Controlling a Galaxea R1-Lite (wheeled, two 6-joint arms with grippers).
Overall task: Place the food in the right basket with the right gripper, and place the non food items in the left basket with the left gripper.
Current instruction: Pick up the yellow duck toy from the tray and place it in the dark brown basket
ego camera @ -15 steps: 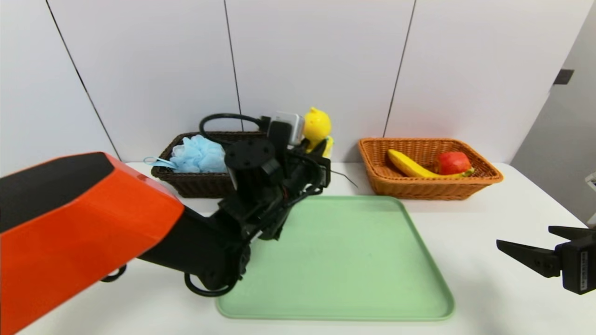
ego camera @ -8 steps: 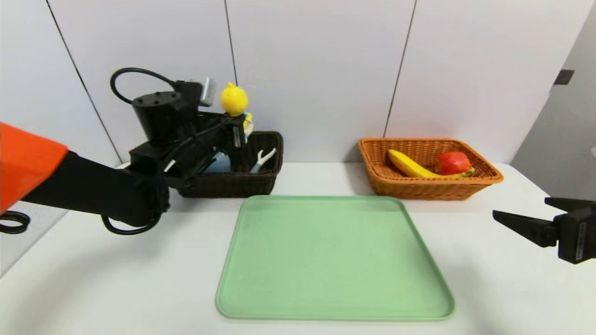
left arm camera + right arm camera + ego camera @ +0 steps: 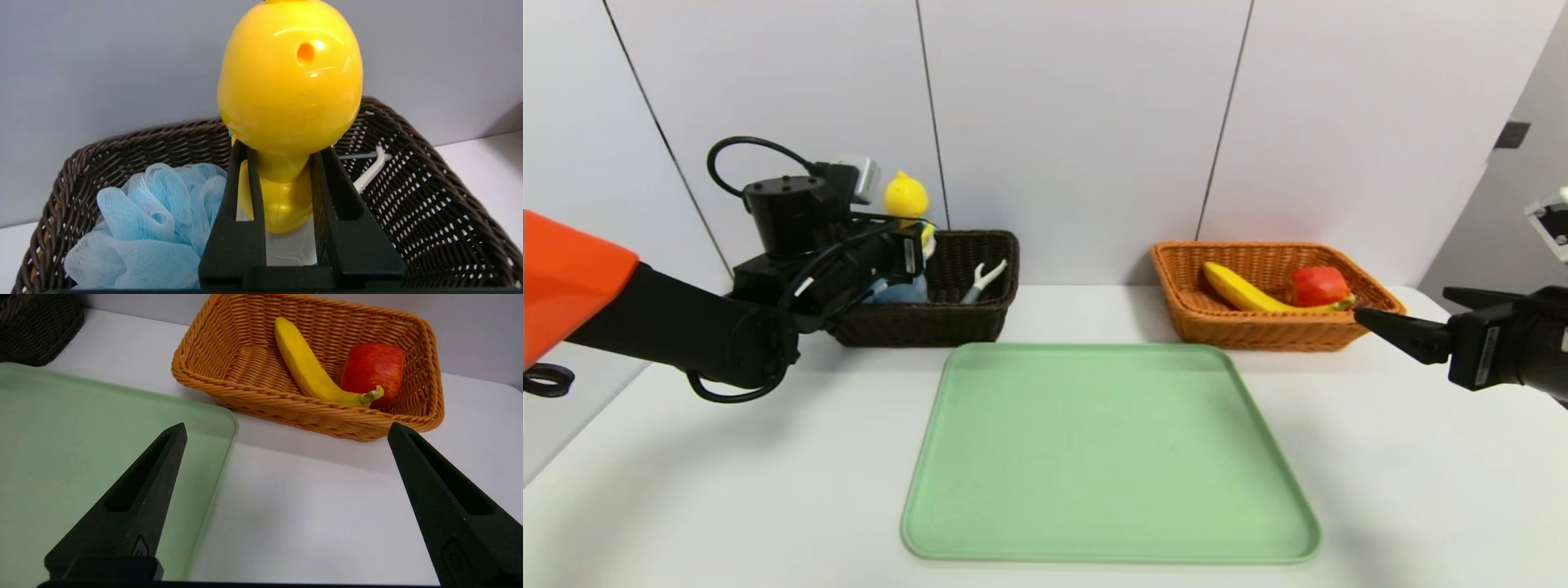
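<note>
My left gripper [image 3: 915,245] [image 3: 282,148] is shut on the neck of the yellow duck toy [image 3: 907,196] [image 3: 290,81], holding it upright above the middle of the dark brown basket [image 3: 980,322] [image 3: 429,204]. Inside that basket lie the light-blue bath sponge [image 3: 139,228] and the white peeler [image 3: 984,278] [image 3: 369,173]. The banana [image 3: 1241,292] [image 3: 306,367] and the red apple [image 3: 1316,286] [image 3: 374,369] rest in the orange basket [image 3: 1258,331] [image 3: 212,375]. My right gripper [image 3: 1401,301] [image 3: 287,426] hangs open and empty just in front of that basket's right corner.
A light green tray [image 3: 1111,449] [image 3: 61,437] lies bare on the white table in front of both baskets. A white panelled wall stands close behind the baskets. The table edge runs near on the left.
The left arm has swung left and back with the duck, from the tray's far corner to over the dark basket, then sunk slightly. The right gripper has risen toward the orange basket.
</note>
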